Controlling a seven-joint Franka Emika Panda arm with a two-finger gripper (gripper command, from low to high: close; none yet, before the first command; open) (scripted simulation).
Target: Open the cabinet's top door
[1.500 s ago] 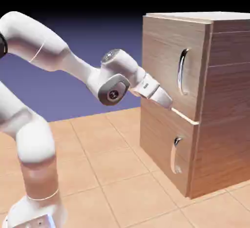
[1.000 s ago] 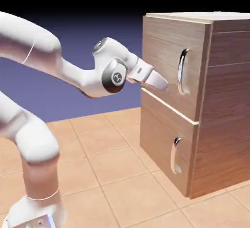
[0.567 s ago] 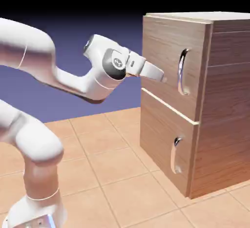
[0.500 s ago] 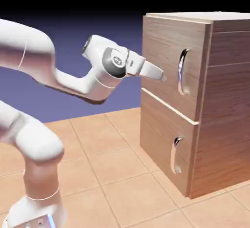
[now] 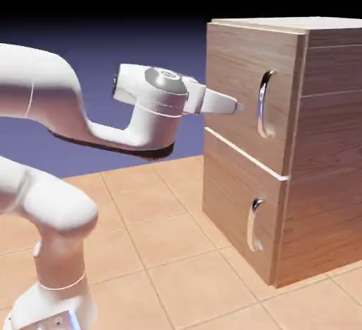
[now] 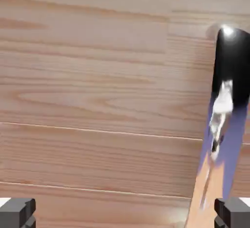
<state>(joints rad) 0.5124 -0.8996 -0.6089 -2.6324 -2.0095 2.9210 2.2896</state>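
The robot's gripper point(image 5: 239, 107) is wide open and holds nothing, getting lined up, I think, with the long silver handle point(image 5: 262, 104) on the cabinet's closed top door point(image 5: 237, 74), so next it should go around that handle.

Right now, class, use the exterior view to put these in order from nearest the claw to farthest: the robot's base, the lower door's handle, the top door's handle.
1. Top door's handle: just to the right of the claw.
2. Lower door's handle: below, slightly right.
3. Robot's base: far off at the bottom left.
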